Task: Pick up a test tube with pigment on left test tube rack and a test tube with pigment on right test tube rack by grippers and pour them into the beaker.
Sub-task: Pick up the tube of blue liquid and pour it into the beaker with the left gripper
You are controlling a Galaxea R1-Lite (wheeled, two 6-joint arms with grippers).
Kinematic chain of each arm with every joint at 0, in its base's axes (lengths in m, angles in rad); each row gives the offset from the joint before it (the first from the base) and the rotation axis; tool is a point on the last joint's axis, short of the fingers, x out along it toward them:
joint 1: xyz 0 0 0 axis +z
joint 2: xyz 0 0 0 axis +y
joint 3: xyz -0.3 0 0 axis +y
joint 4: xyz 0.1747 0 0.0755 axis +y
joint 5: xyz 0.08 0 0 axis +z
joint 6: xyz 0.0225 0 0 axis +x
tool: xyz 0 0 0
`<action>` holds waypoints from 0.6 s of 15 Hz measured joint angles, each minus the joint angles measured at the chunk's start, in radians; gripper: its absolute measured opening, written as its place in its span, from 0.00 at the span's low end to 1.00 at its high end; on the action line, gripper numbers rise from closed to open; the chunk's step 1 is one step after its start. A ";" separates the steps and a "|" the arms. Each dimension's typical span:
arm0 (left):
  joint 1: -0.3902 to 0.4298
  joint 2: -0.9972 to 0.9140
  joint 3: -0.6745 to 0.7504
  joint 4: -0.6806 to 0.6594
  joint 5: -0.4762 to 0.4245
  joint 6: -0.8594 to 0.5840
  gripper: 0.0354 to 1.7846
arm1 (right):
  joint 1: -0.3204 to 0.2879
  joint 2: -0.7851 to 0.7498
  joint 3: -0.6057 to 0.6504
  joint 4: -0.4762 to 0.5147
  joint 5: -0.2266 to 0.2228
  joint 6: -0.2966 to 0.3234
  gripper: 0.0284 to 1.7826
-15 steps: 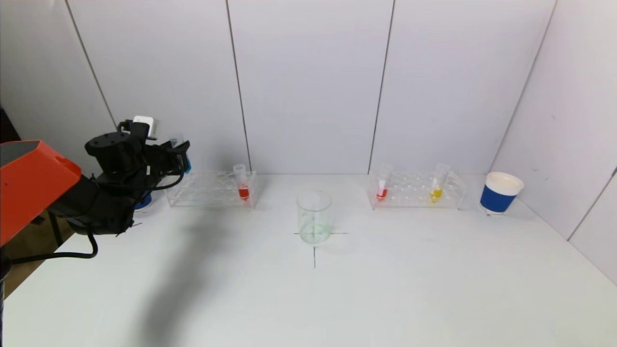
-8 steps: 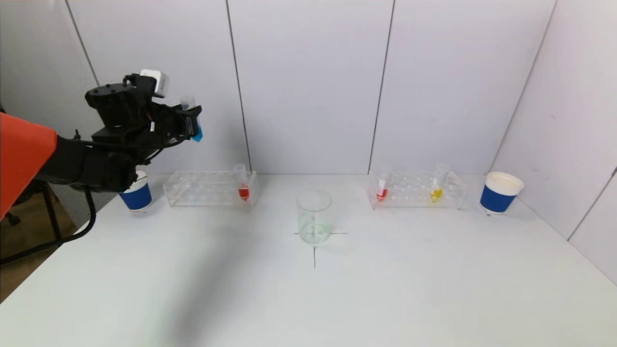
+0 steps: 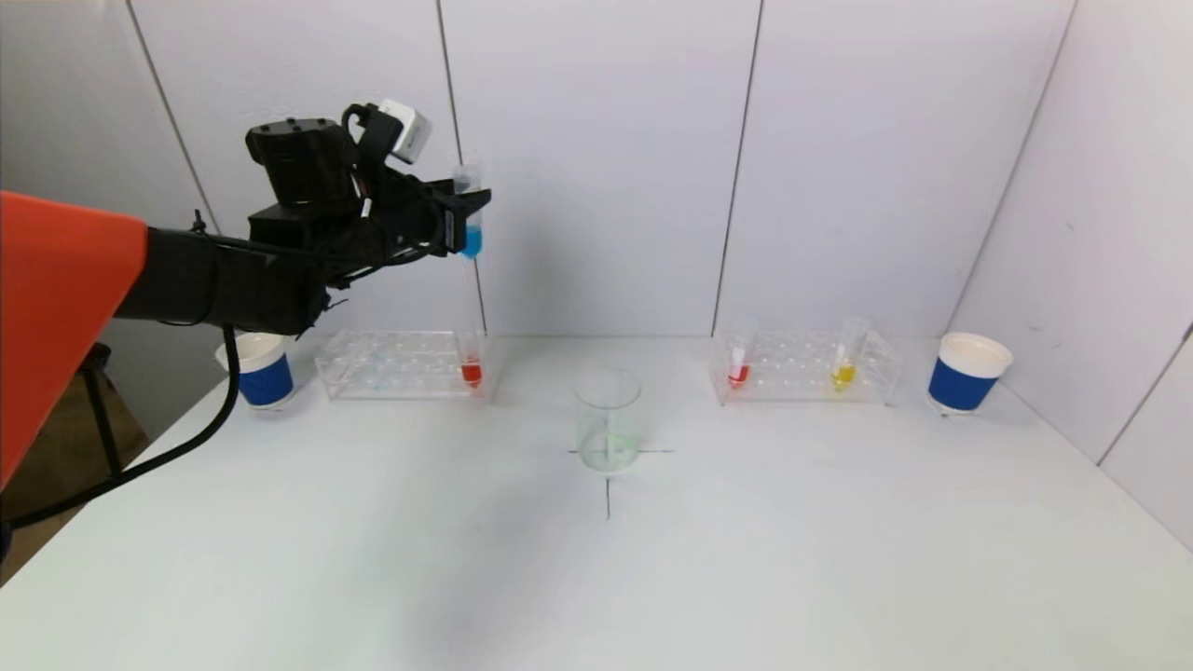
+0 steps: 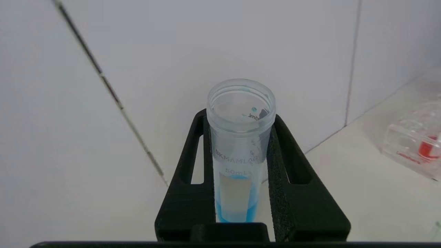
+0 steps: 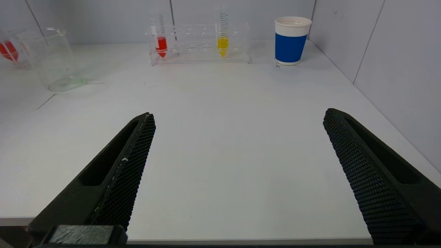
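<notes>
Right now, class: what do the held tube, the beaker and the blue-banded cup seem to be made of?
Held tube: probably clear plastic, slightly cloudy, printed marks, in the left claw.
Beaker: glass or clear plastic, glossy, see-through.
Cup: likely paper, matte, smooth blue sleeve.

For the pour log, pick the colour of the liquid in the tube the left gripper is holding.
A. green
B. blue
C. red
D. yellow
B: the left gripper is shut on the test tube, held upright, and both the left wrist and head views show blue liquid pooled at its bottom.
</notes>
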 joint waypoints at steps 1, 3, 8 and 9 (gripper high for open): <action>-0.013 0.003 -0.006 0.014 -0.041 0.033 0.24 | 0.000 0.000 0.000 0.000 0.000 0.000 0.99; -0.033 0.013 -0.012 0.044 -0.114 0.110 0.24 | 0.000 0.000 0.000 0.000 0.000 0.000 0.99; -0.095 0.043 -0.022 0.050 -0.231 0.273 0.24 | 0.000 0.000 0.000 0.000 0.000 0.000 0.99; -0.107 0.049 -0.021 0.054 -0.255 0.306 0.24 | 0.000 0.000 0.000 0.000 0.000 0.000 0.99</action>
